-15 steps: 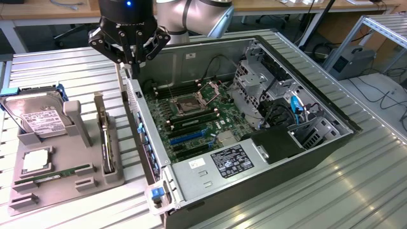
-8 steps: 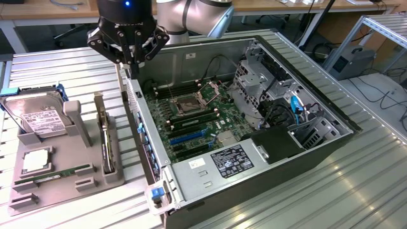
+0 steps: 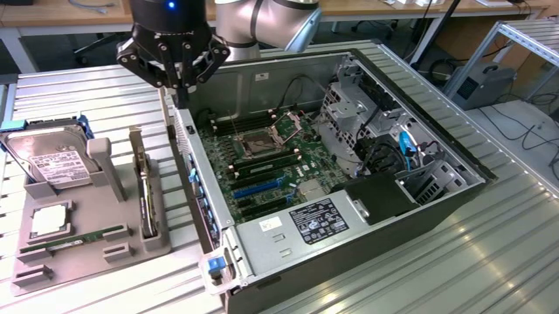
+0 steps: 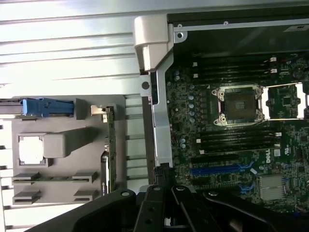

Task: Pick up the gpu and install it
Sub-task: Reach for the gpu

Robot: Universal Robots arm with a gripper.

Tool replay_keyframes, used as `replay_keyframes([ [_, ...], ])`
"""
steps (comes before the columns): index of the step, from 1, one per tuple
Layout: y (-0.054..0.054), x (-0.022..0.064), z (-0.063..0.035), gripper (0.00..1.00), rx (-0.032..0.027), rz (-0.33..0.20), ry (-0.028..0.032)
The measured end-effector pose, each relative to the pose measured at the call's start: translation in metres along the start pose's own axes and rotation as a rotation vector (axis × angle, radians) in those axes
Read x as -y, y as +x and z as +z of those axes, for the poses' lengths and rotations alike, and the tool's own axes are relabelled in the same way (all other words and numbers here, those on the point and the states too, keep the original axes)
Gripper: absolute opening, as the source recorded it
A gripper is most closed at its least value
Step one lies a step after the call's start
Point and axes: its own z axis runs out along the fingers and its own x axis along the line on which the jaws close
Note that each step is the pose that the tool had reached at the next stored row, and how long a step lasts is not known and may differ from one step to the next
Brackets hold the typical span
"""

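In the exterior view, find the hand [image 3: 179,97] at upper left, pinched shut, gripping nothing, poised over the side wall of the open computer case [image 3: 367,255]. Look lower left from it for the gpu [image 3: 138,176]: upright on edge in a grey holder [image 3: 88,258], long axis running up-down the frame, parallel to that wall. Underneath, slatted metal worktop [image 3: 78,98]; behind, desks [image 3: 52,16] and cables [image 3: 515,124]. In the wrist view, hand [image 4: 163,175] closed above the wall, gpu [image 4: 110,154] edge-on in the holder beside the case.
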Motion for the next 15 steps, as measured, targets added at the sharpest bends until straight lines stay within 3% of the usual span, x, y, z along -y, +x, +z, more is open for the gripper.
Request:
replay_keyframes([
  [15, 0.0064, 0.0005, -0.0002, 0.11, 0.0, 0.0, 0.0],
])
